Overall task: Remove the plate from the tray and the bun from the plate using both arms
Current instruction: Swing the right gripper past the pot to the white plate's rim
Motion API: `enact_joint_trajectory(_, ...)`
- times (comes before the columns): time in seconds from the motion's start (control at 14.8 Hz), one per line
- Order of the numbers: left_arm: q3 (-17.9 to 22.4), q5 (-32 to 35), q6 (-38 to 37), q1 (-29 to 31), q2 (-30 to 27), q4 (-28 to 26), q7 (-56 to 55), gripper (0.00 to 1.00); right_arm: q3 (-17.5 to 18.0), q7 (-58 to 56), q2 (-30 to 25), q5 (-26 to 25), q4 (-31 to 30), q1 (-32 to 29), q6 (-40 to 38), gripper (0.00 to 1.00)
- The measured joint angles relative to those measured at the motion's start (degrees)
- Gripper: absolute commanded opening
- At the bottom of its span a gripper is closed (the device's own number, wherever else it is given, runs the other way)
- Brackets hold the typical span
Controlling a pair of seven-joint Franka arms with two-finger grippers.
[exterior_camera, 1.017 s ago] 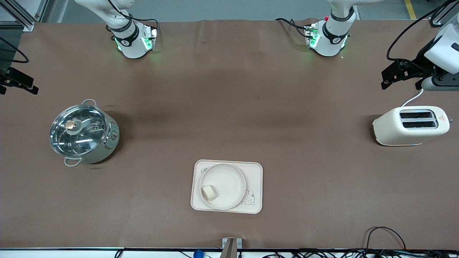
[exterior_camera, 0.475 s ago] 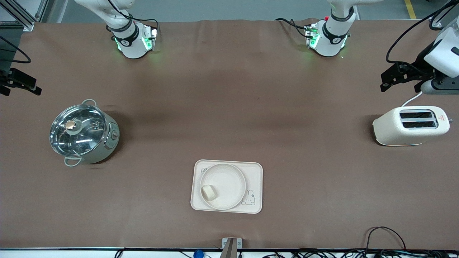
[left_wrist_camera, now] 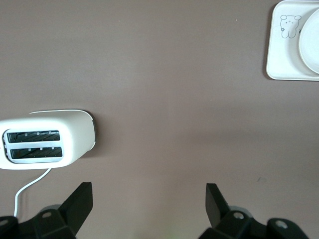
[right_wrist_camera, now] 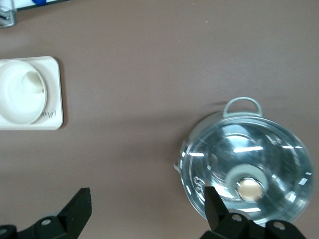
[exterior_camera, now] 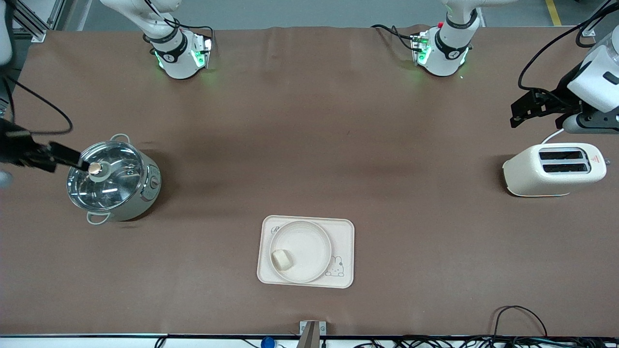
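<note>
Brown table point(exterior_camera: 309, 145) filling front view. I am seeing bun point(exterior_camera: 282, 259) sitting on plate point(exterior_camera: 309, 241), plate on tray point(exterior_camera: 346, 232).

Left wrist view: left gripper point(left_wrist_camera: 149, 199) spread wide, hanging beside toaster point(left_wrist_camera: 47, 139).

Right wrist view: right gripper point(right_wrist_camera: 144, 204) wide, over pot point(right_wrist_camera: 249, 174); pot handle showing.

Bun looking round; I am thinking it may roll off if plate tips.

Table point(exterior_camera: 309, 145) with tray point(exterior_camera: 344, 232), pot point(exterior_camera: 113, 181), toaster point(exterior_camera: 553, 169)

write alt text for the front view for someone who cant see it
A round plate holding a small bun sits on a cream tray on a brown table. The open right gripper is over a lidded pot; the open left gripper is up near a toaster.
</note>
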Motion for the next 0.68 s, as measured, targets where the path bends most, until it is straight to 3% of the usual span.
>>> enact_joint_trajectory(0.68,0.0,0.0,0.0,0.1,0.8,0.2,0.0,1.0,0.4,14.7,12.6,7.3,0.3,11.9,16.5,1.0)
